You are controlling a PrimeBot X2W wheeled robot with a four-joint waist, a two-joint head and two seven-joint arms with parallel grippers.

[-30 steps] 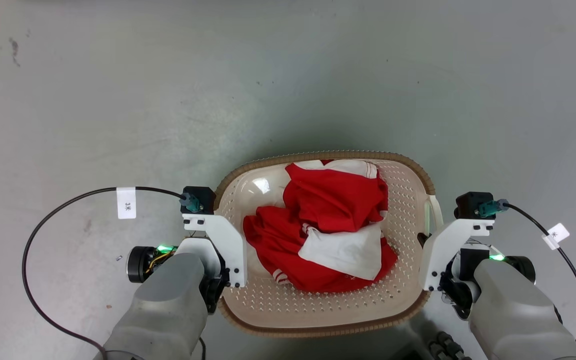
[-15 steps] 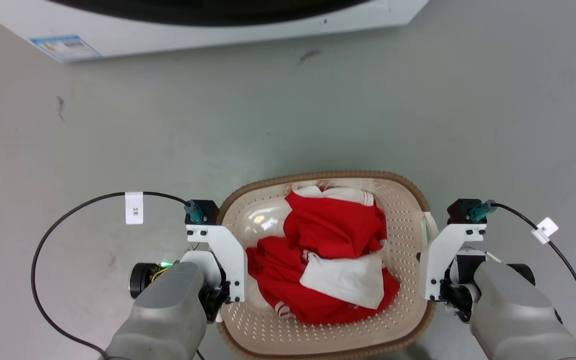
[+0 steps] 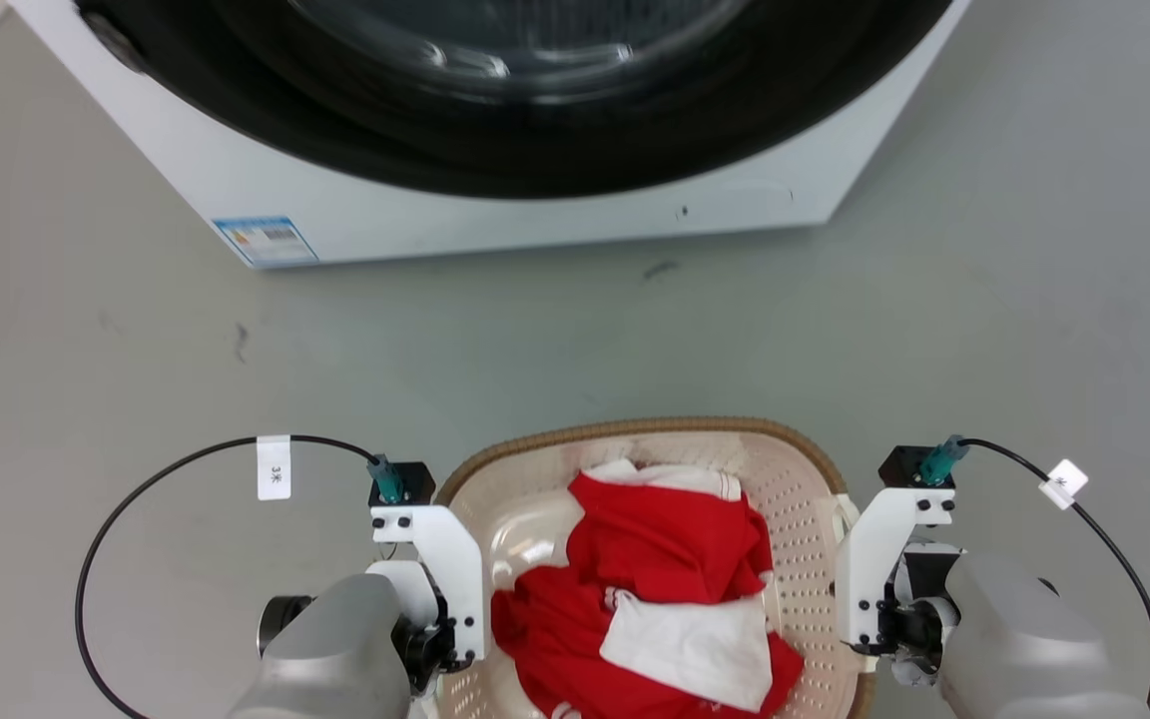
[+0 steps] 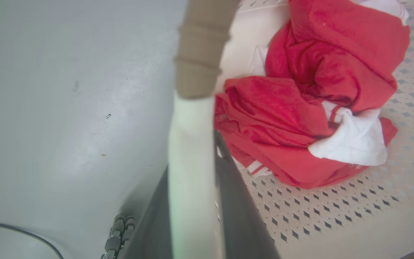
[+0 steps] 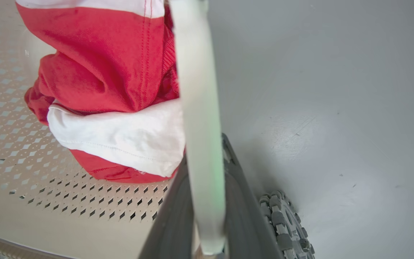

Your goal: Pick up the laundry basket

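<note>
Basket [image 3: 807, 584]: smooth cream plastic, slight gloss, perforated. Rim [image 3: 635, 427]: brown, ribbed woven-look texture, matt. Clothes [image 3: 665, 544]: soft red and white cloth, stitched hems. Floor [image 3: 535, 340]: smooth grey, faint sheen, scuffed. Washer [image 3: 535, 218]: glossy white panel.

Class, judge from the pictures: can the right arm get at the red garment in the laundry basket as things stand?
Probably not. The right gripper is shut on the laundry basket's side handle, so it is occupied; the red garment lies close inside, uncovered, but reaching it would mean letting go.
</note>
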